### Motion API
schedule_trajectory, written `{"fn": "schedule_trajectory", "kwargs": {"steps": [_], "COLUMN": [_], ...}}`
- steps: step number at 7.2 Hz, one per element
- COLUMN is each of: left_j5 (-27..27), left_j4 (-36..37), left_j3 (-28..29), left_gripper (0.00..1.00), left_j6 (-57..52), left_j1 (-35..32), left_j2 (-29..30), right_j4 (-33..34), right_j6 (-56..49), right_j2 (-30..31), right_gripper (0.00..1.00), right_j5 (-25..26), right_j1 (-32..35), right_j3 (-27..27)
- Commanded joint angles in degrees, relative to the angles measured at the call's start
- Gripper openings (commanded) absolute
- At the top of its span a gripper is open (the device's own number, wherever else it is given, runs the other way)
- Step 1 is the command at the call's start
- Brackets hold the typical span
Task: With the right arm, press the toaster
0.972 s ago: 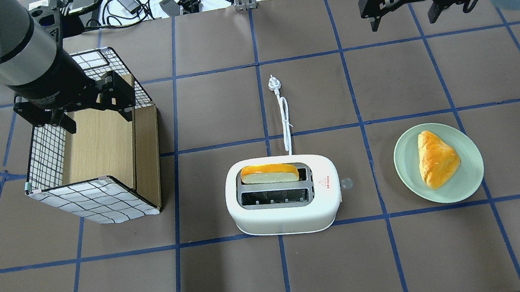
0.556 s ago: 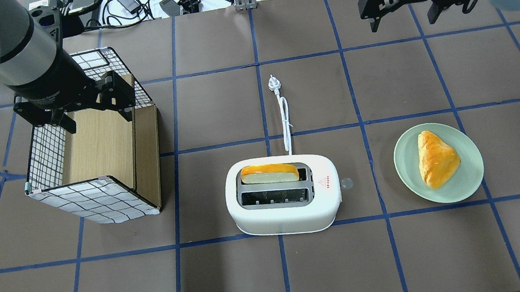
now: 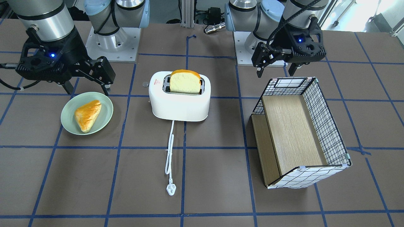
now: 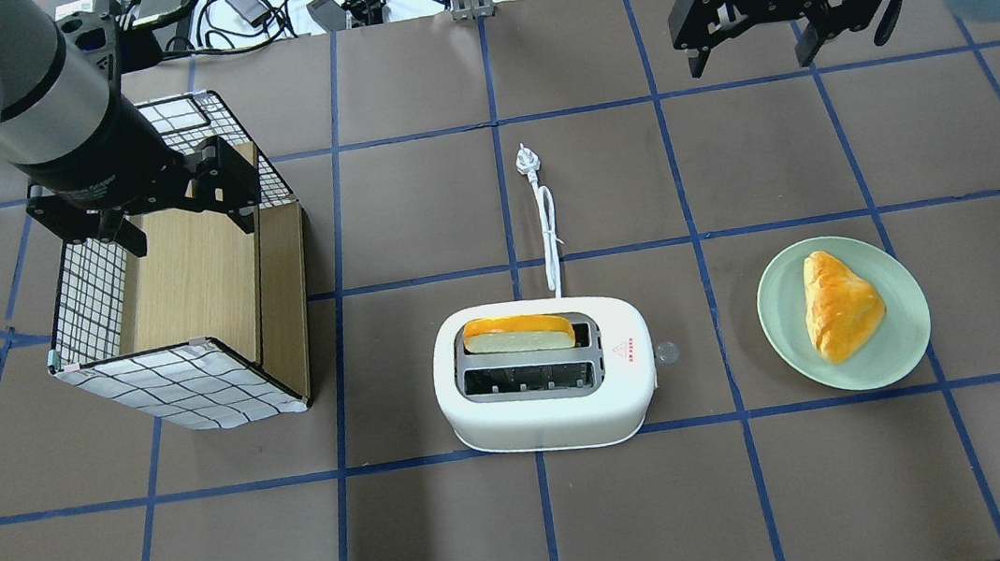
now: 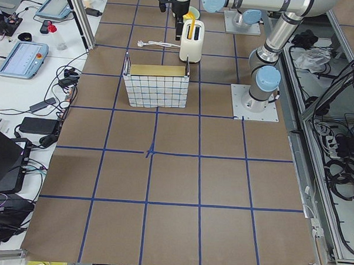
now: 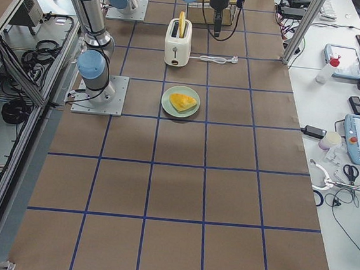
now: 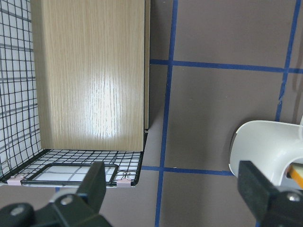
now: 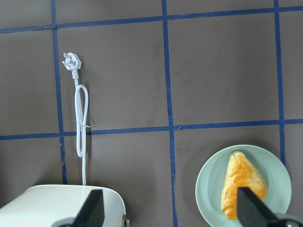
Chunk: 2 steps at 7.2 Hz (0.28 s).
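The white toaster (image 4: 547, 407) stands at the table's middle with a bread slice (image 4: 518, 333) upright in its far slot. It also shows in the front view (image 3: 180, 105). A small round knob (image 4: 666, 353) sticks out at its right end. Its cord and plug (image 4: 526, 161) lie on the table beyond it. My right gripper (image 4: 750, 59) is open and empty, high over the far right of the table, well away from the toaster. The right wrist view shows its open gripper (image 8: 170, 210) above the toaster's corner (image 8: 61, 205). My left gripper (image 4: 188, 229) is open and empty over the basket.
A grid-patterned wire basket (image 4: 182, 382) with a wooden floor lies on its side at the left. A green plate (image 4: 778, 324) with a pastry (image 4: 840, 303) sits to the right of the toaster. Cables lie beyond the table's far edge.
My right gripper has shifted a little to the left and turned slightly, still open. The left arm, toaster and plate have not moved.
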<state>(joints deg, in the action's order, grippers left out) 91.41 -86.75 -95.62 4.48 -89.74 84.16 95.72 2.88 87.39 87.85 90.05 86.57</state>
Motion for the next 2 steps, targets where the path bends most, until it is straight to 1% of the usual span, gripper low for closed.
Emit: {"fn": "schedule_trajectory", "kwargs": {"steps": [1,2], "left_j5": [0.0,0.0], "left_j4": [0.0,0.0], "left_j3": [0.0,0.0], "left_gripper": [1.0,1.0], "left_j6": [0.0,0.0], "left_j1": [0.0,0.0], "left_j2": [0.0,-0.1], "right_j4": [-0.3,-0.4], "right_j6": [-0.3,-0.3], "right_j2": [0.0,0.0], "right_gripper": [1.0,1.0], "right_j5": [0.0,0.0], "right_j1": [0.0,0.0], "right_j3": [-0.1,0.0]}}
